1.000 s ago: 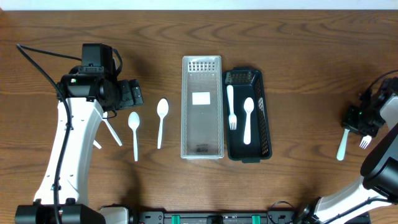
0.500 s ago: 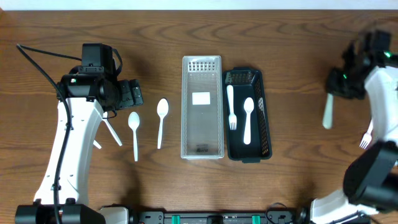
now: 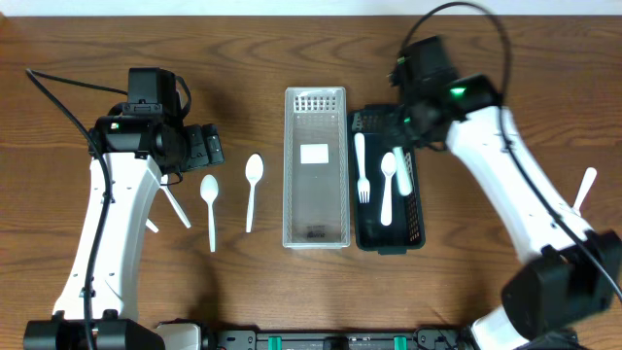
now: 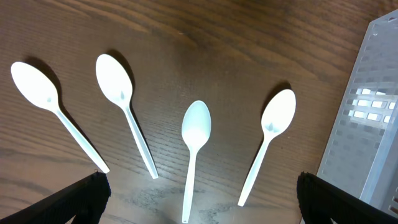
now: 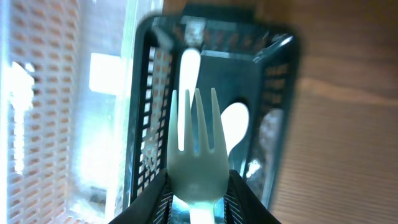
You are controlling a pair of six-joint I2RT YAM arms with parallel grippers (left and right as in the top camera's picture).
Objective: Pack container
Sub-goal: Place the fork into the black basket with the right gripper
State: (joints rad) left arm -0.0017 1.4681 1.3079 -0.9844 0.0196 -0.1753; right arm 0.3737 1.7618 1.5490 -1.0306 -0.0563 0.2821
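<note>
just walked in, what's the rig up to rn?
Packing cutlery. The right gripper has its jaws shut on a white fork, held above the dark basket, where another fork and a spoon lie. The clear tray beside it holds no cutlery. The left gripper, jaws open, hovers over four loose spoons on the table.

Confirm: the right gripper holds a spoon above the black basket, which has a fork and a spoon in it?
Not quite. The right gripper holds a fork, not a spoon; the right wrist view shows its tines. The rest stands: it is above the black basket, which has a second fork and a spoon in it.
</note>
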